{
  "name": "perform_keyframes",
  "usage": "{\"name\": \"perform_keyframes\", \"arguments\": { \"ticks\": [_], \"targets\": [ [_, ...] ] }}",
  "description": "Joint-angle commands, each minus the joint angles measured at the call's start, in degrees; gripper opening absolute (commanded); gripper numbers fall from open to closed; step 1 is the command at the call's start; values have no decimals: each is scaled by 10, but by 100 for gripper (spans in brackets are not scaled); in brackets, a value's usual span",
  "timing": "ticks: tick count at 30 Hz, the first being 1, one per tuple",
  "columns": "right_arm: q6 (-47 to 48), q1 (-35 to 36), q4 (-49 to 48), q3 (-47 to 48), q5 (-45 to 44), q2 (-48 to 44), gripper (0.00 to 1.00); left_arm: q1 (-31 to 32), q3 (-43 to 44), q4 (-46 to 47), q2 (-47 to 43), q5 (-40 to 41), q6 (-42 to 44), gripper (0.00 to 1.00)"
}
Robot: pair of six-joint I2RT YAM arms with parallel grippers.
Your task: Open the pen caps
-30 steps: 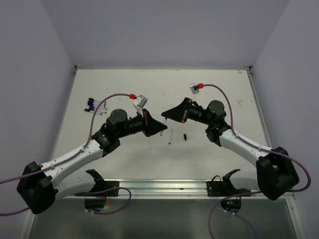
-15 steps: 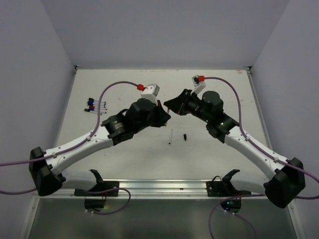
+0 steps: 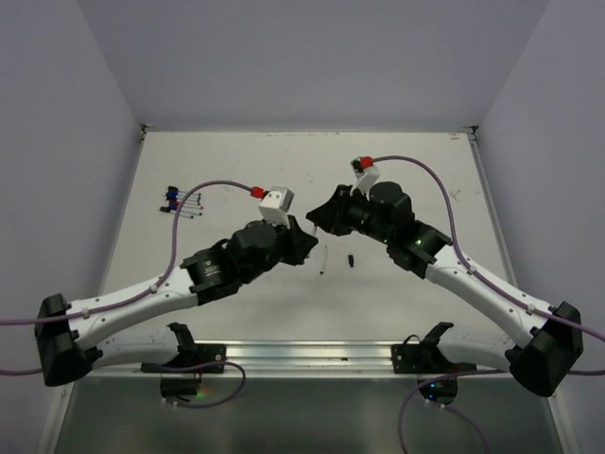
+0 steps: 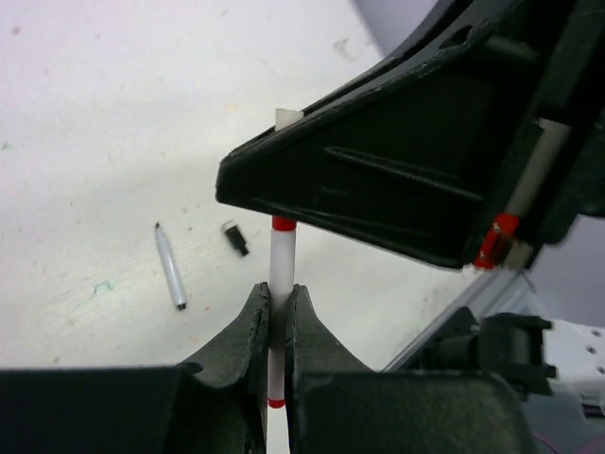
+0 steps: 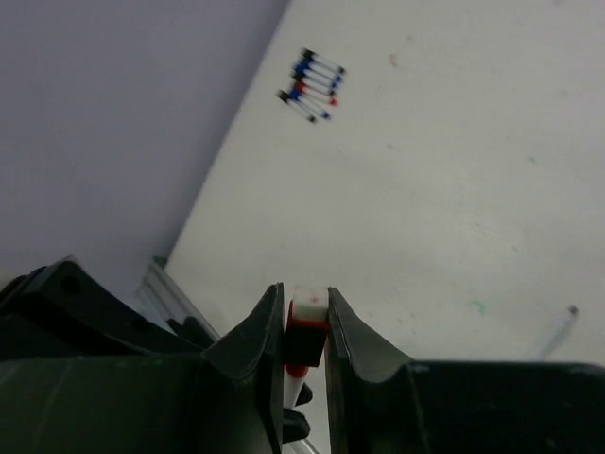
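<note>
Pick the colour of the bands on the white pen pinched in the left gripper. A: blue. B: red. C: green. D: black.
B: in the left wrist view the white pen clamped in the left gripper shows red bands, one above the fingers and one below. The right gripper is shut on a red-and-white pen end.

Two hands, left hand (image 4: 276, 295), right hand (image 5: 305, 301), one held pen (image 4: 282, 260), one loose pen (image 3: 323, 260), one black cap (image 3: 351, 259), one pen bundle (image 3: 181, 201) too small to count.
</note>
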State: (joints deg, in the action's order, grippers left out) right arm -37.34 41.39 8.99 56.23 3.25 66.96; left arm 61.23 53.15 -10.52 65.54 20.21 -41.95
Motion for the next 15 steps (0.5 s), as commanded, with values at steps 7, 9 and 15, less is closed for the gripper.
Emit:
{"name": "perform_keyframes", "arguments": {
  "ticks": [7, 9, 15],
  "targets": [
    [-109, -154, -360, -159, 294, -12, 0, -66, -150, 306, -242, -313, 139, 0],
    [-148, -168, -433, -168, 319, -9, 0, -67, -156, 315, -229, -346, 137, 0],
    [-244, -180, -584, -204, 294, -15, 0, -66, -171, 294, -198, -304, 86, 0]
  ]
}}
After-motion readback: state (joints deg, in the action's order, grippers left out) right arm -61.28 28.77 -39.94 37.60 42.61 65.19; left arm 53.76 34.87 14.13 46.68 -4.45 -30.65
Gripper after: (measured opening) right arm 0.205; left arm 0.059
